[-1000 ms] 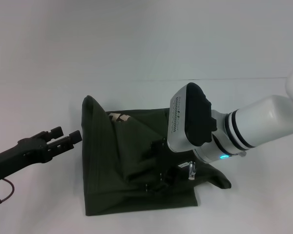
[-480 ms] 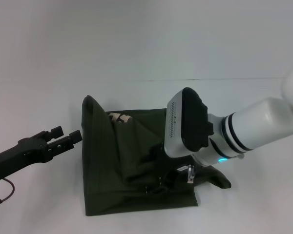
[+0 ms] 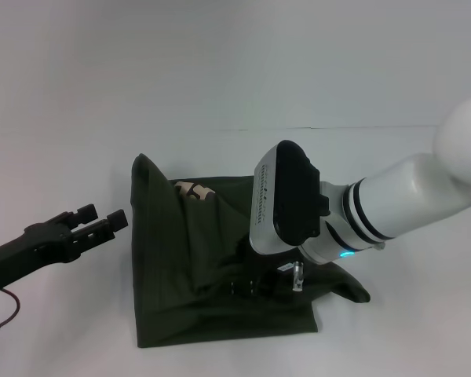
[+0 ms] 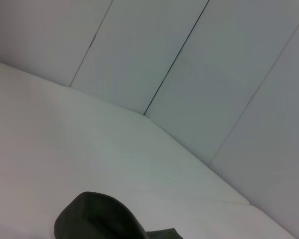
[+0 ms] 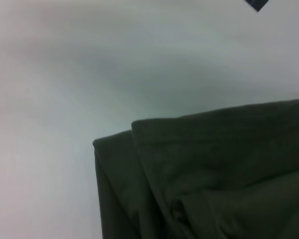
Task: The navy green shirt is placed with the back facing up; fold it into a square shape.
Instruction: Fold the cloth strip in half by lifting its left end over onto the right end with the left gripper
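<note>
The navy green shirt lies partly folded on the white table, with a cream patch showing near its far edge. My right gripper is low over the shirt's right half, closing on a raised fold of the cloth; its wrist housing hides most of it. The right wrist view shows layered shirt edges close up. My left gripper is open and empty, just left of the shirt's left edge and apart from it. The left wrist view shows a rounded corner of the shirt.
The white table stretches behind and to both sides of the shirt. A seam line crosses it at the back. A pale panelled wall stands beyond the table in the left wrist view.
My right arm has moved slightly left over the shirt, its gripper closing. The left arm has barely moved.
</note>
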